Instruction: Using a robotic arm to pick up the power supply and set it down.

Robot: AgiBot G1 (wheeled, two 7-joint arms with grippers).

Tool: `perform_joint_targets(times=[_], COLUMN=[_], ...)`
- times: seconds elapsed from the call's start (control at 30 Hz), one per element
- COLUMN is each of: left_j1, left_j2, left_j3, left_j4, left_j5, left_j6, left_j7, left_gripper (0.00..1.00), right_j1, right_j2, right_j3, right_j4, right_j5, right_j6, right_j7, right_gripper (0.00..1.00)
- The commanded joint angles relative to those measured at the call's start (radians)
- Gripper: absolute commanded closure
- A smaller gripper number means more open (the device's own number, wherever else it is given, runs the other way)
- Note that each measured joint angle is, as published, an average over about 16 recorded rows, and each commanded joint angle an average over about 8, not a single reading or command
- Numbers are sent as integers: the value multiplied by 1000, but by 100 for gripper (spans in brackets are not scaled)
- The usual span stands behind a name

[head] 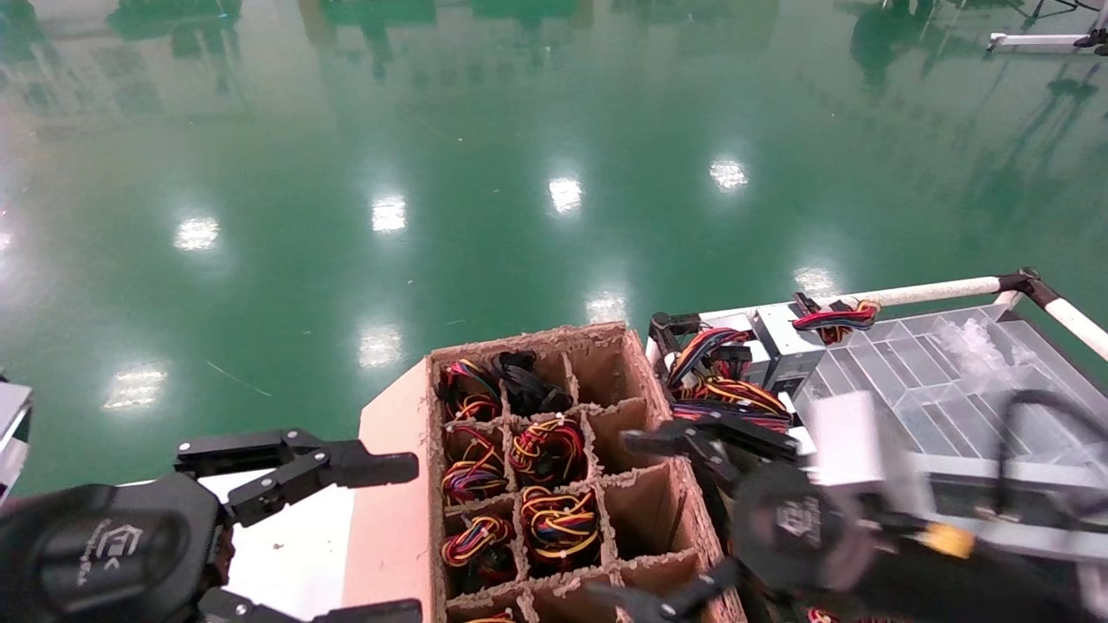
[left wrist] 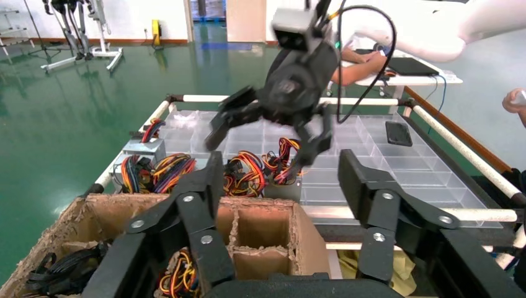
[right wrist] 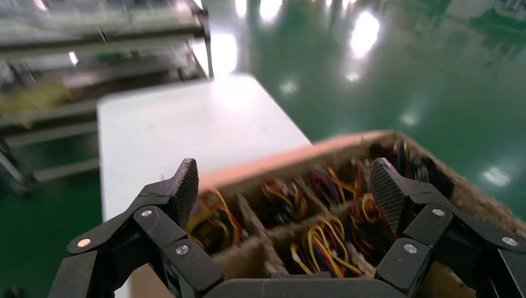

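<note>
The left gripper (head: 385, 541) waits low at the near left, beside the box (head: 398, 484), with its fingers (head: 372, 468) wide apart and nothing between them. The right gripper (head: 658, 519) hangs over the right edge of the box, also spread wide and empty; in the left wrist view it (left wrist: 267, 143) is above the wire bundles on the cart. The box is brown cardboard with dividers (head: 517, 506) that cut it into a grid of cells. The cells in the left and middle columns hold coiled bundles of red, yellow and black wires (head: 545, 450), and one far cell holds mostly black cable (head: 528, 389). The cells in the right column (head: 636, 510) show only bare cardboard. The box stands on a white table (right wrist: 180, 124). Just beyond the box, on the right, is a cart with a white tube rail (head: 917, 292) and a clear tray (head: 935, 389) of many small compartments. At the far left corner of this tray lie the power supplies (head: 783, 346), grey metal boxes with thick wires (head: 727, 394) piled beside them. Further away is only the shiny green floor (head: 519, 173).
</note>
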Motion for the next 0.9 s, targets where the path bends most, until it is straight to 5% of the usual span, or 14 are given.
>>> perform_joint_targets(times=[0.03,0.23,0.33,0.9], left_j1=[0,0,0,0], left_j2=[0,0,0,0], left_j3=[0,0,0,0], left_j4=[0,0,0,0], left_j5=[0,0,0,0], left_j6=[0,0,0,0], left_j7=[0,0,0,0], left_gripper=[100,100,100,100], right_j1=[12,68,89,145], right_j2=[-23,-99,-124,-234], right_j3=[-20,-98,-127,-213], right_j4=[7,7,0,-83], right_j5=[-51,-218,-281,-475], right_j6=[31,81,94,160], right_j7=[-3,3,7,6], right_gripper=[9,78,98,100])
